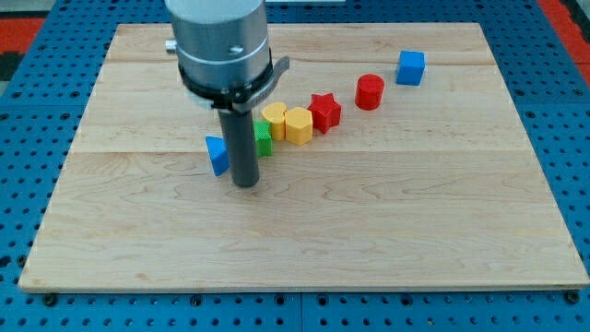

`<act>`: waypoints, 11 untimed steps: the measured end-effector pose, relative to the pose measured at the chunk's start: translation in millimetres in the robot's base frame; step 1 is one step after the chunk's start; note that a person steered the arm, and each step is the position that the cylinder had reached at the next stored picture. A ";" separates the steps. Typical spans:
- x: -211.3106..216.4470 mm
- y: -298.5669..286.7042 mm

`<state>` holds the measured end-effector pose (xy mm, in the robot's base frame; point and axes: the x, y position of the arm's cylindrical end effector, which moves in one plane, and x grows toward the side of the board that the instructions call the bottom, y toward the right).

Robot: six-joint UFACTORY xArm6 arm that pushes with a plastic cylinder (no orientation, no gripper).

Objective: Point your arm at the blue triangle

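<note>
Blue triangle (217, 155) beside my tip (245, 183), wooden board (387, 231).

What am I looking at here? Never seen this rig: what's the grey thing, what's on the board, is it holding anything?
The grey cylinder is the end of a robot arm. It has no fingers, only a dark rod; my tip slides on the wooden board and pushes blocks, so nothing is held. There is a single camera view, looking down at the board from one side. My tip sits just to the view's right of the blue triangle. Behind the rod lie a green block, two yellow blocks, a red star, a red cylinder and a blue cube.
</note>
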<state>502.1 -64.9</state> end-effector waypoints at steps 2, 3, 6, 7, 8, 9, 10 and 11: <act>43.0 -33.5; 47.5 -48.7; 56.2 -90.5; 11.2 -157.2; -25.8 -143.5; -27.1 -98.8; -63.0 -86.4; -53.9 -47.8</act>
